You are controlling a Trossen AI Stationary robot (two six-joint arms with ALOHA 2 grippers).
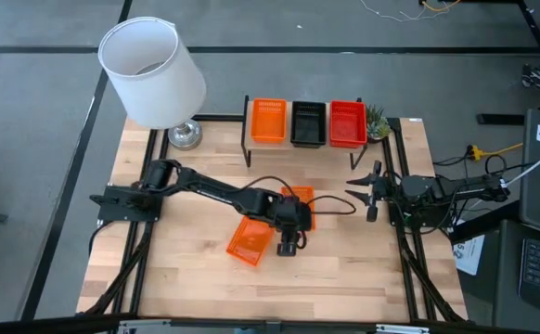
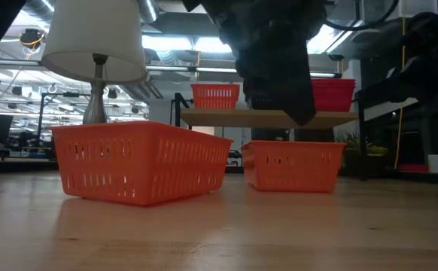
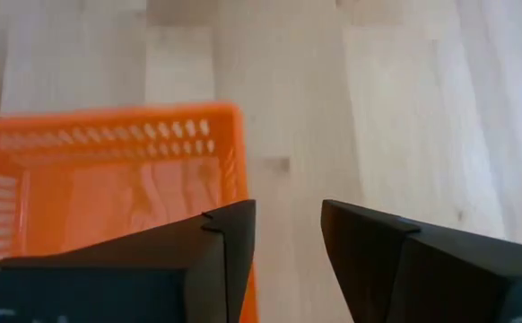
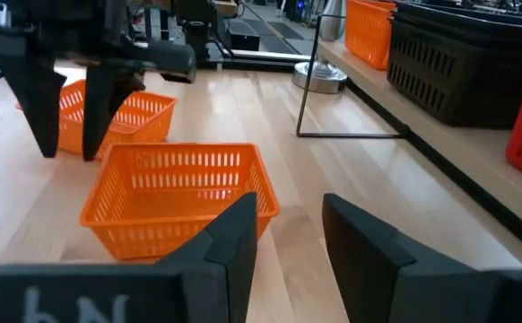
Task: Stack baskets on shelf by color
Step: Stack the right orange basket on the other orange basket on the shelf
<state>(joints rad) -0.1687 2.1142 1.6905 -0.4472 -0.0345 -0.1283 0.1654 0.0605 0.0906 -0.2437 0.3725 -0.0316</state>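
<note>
The shelf [image 1: 307, 147] stands at the table's far edge, bearing orange [image 1: 268, 121], black [image 1: 308, 123] and red baskets [image 1: 347, 122] side by side. Two more orange baskets rest upright on the tabletop: a skewed one [image 1: 250, 241] [image 2: 140, 162] [image 3: 108, 188] nearer the near edge, and another [image 1: 302, 199] [image 2: 290, 165] [image 4: 180, 193] partly under my left arm. My left gripper [image 1: 289, 246] [image 3: 288, 233] [image 4: 68, 121] is open, points down and hovers just right of the skewed basket, above the wood. My right gripper [image 1: 367, 190] [image 4: 288, 233] is open at the table's right edge.
A white-shaded lamp [image 1: 154, 70] [image 2: 95, 38] stands at the far left corner on a metal base [image 1: 184, 134]. A small plant [image 1: 377, 121] sits right of the shelf. Bare wood lies along the near edge [image 1: 279, 292]. Cables and equipment lie off the right side.
</note>
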